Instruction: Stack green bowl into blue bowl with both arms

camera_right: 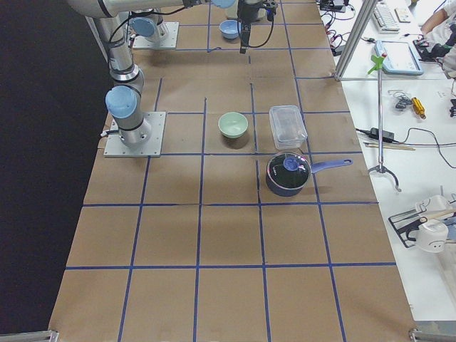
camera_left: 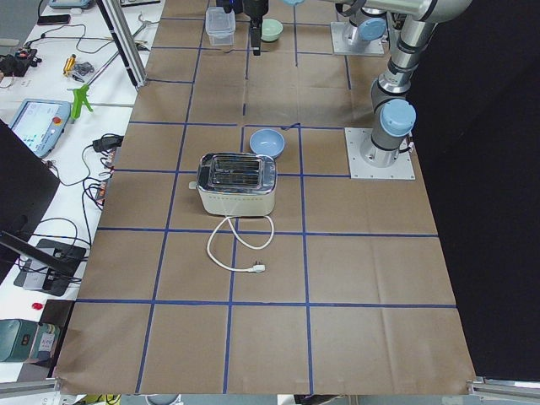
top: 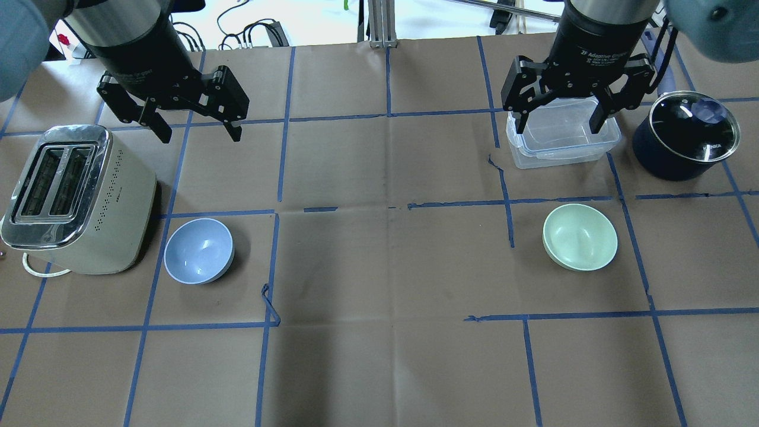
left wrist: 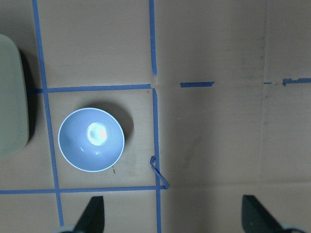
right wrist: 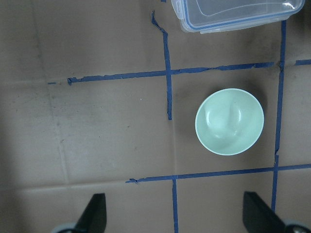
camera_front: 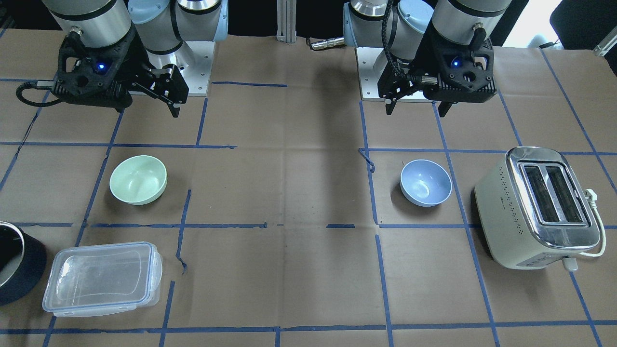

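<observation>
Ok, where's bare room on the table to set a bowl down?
The wide middle stretch between the blue bowl and the green bowl is bare. Crowded at the ends: the toaster beside the blue bowl, the clear container and the pot beyond the green bowl.

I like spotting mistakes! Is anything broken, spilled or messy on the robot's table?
Nothing is spilled or broken. Only a strip of blue tape has peeled and curled up beside the blue bowl. That bowl and the green bowl sit upright.

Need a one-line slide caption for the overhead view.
Overhead: left gripper and right gripper hover open; green bowl and blue bowl sit apart, unstacked.
</observation>
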